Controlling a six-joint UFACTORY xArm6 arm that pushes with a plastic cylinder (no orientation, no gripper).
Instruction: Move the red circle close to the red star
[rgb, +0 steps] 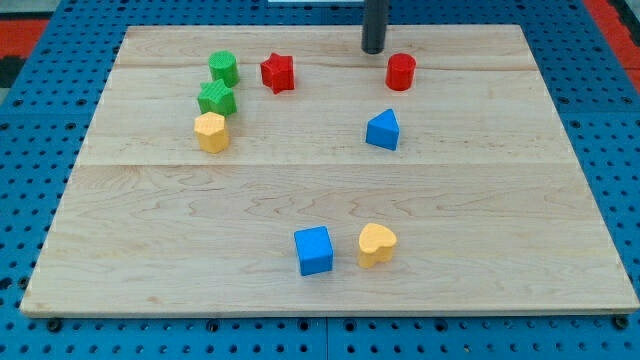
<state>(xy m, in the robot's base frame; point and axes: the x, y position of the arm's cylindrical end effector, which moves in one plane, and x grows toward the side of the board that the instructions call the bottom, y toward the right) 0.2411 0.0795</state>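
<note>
The task looks barely begun; the red circle (401, 72) and the red star (278, 72) sit well apart along the desk's (150, 240) top part, with bare wood between them. The rod's tip (374, 50) stands near the view's top; the circle lies just to its lower right, near but not touching, and the star lies well off to its left. There is no hand to open or close; the arm ends in a plain rod that holds nothing. To push the circle leftward toward the star, the tip would probably need to get round to the circle's right side first, since it now sits on the star side; that repositioning and the whole push appear still to do. Further left of the tip, past the star, are a green block (224, 68), a second green block (216, 98) and a yellow block (211, 131); below the tip lies a blue block (383, 130); a blue cube (314, 250) and a yellow heart (376, 244) rest well below, out of the likely path.
</note>
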